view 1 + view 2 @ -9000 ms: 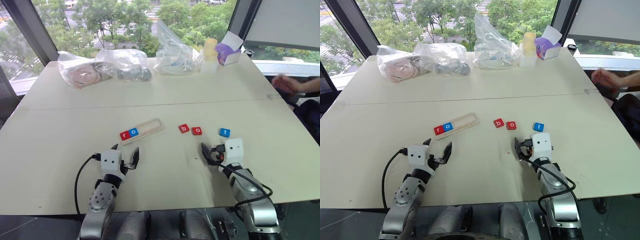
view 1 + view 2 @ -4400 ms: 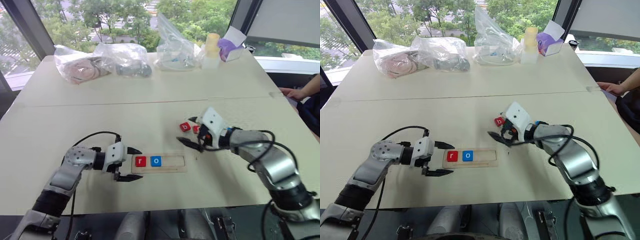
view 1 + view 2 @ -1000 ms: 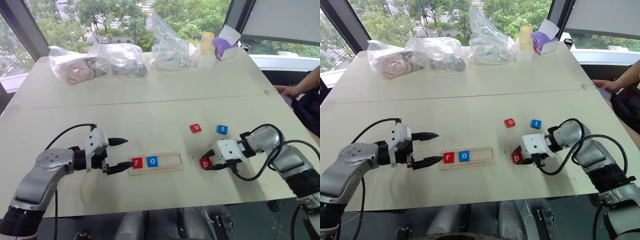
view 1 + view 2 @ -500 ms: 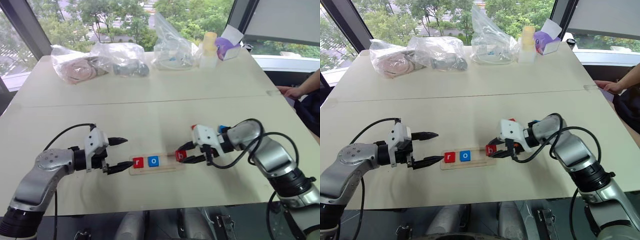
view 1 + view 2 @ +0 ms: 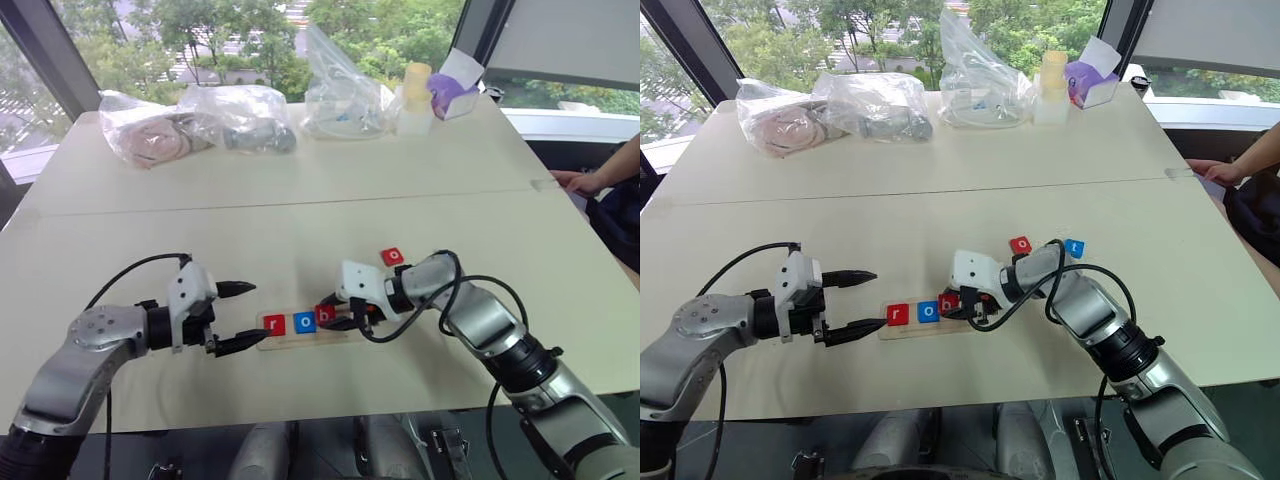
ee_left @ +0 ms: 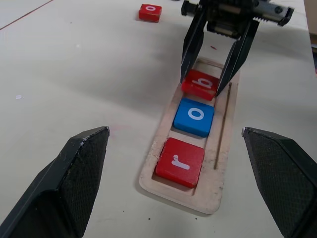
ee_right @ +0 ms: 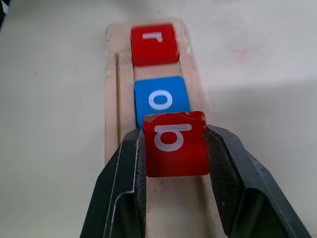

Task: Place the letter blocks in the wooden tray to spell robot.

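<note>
The right hand (image 7: 176,148) has come in from the right side of the worktop (image 5: 300,200), where a second ago it gripped the red "b" block (image 7: 174,144) beside the tray, and it now holds that block over the wooden tray (image 6: 225,129), just beside the blue "o" block (image 6: 194,116). Its two fingers (image 7: 124,183) are clamped on the block's sides, and the block looks tilted, its near edge over or touching the "o" and not yet lying flat in the groove. The red "r" block (image 6: 179,162) sits at the tray's left end with the blue "o" next to it, both seated. The left hand (image 5: 232,315) hovers at that left end with its fingers spread wide, holding nothing; it has stayed put over the last second and seems to be steadying or guarding the tray, though I cannot tell whether a fingertip touches the wood. A second red "o" block (image 5: 393,256) and the blue "t" block (image 5: 1073,247) lie loose on the worktop beyond the right arm. So the third letter is arriving: two are placed, one is about to be set down, two remain. The next move likely calls for lowering the "b" level against the "o" before letting go, since a tilted release could leave it riding on its neighbour.
</note>
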